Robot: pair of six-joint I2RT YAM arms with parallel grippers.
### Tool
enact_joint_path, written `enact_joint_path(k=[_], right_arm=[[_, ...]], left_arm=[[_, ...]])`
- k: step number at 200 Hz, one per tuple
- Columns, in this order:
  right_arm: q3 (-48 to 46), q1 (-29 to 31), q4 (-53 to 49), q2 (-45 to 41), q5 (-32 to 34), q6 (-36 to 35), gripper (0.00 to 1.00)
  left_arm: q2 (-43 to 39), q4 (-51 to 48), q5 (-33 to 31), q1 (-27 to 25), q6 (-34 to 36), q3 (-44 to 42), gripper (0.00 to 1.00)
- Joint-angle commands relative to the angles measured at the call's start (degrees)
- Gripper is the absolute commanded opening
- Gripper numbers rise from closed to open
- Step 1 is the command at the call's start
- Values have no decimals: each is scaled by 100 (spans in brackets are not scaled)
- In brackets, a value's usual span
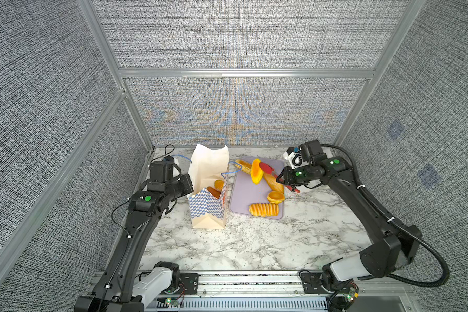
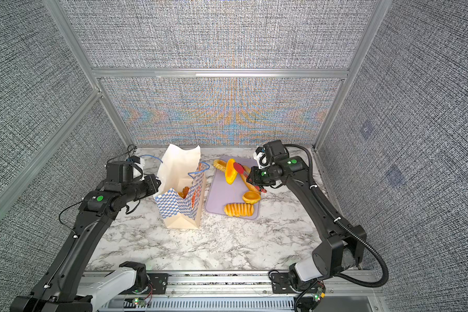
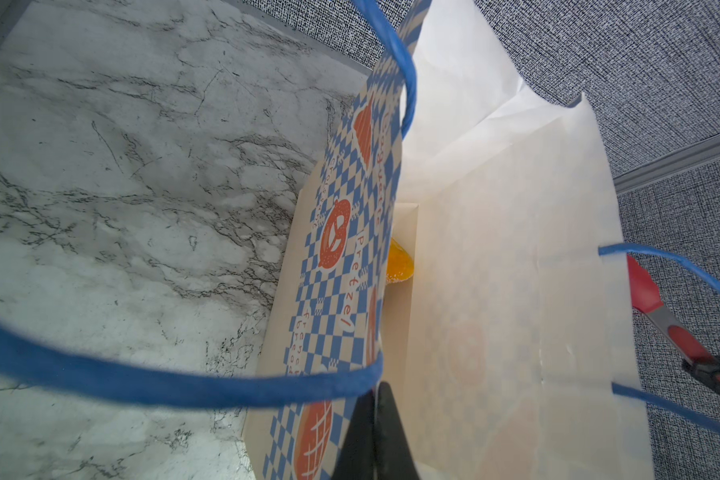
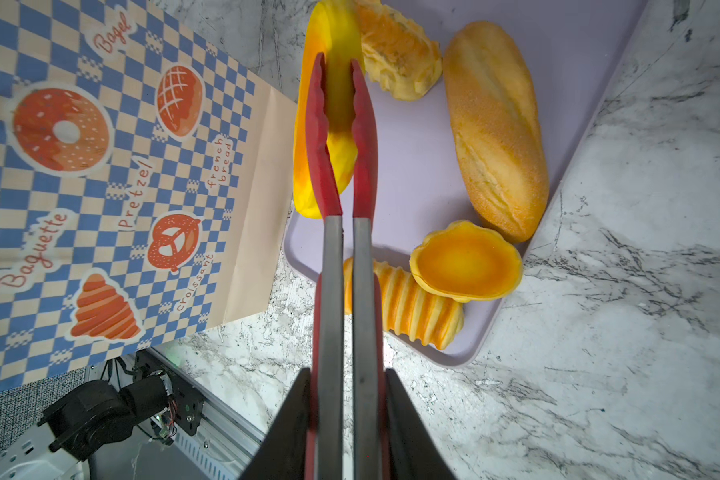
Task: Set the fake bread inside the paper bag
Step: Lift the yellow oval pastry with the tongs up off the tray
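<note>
- The right gripper (image 4: 348, 415) was closed tight on the steel handles of the red tongs (image 4: 362, 166), squeezing their two arms nearly parallel.
- The tongs' red tips pinched a glossy yellow bun (image 4: 339, 104) on its edge. In a top view this bun (image 1: 256, 171) was at the far part of the lavender tray (image 1: 243, 194), on the side toward the bag.
- Four more pieces of fake bread lay on the tray: a long loaf (image 4: 495, 124), a tart shell (image 4: 466, 259) touching a ribbed roll (image 4: 416, 307), and a crusty pastry (image 4: 400, 62) at the far end.
- The paper bag (image 1: 207, 208) stood upright and open on the marble table (image 1: 254, 243), just beside the tray on its left.
- Two orange-brown pieces (image 1: 219, 185) showed inside the bag; the left wrist view caught one (image 3: 398, 266) near the bottom.
- The left gripper (image 3: 375, 432) was shut narrow on the bag's checkered wall at the rim, with a blue cord handle (image 3: 184, 386) looping in front of it.
</note>
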Motion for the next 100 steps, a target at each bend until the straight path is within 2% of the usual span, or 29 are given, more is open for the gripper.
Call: enact_joint_path(k=[1,100], right_arm=[[113,-3,7,-54,-134,28,28],[486,-12,307,-253,-424,248,27]], left_arm=[[-17,-13,-57,2,-19,29,0],[8,-4,-49,4,-20,73,0]])
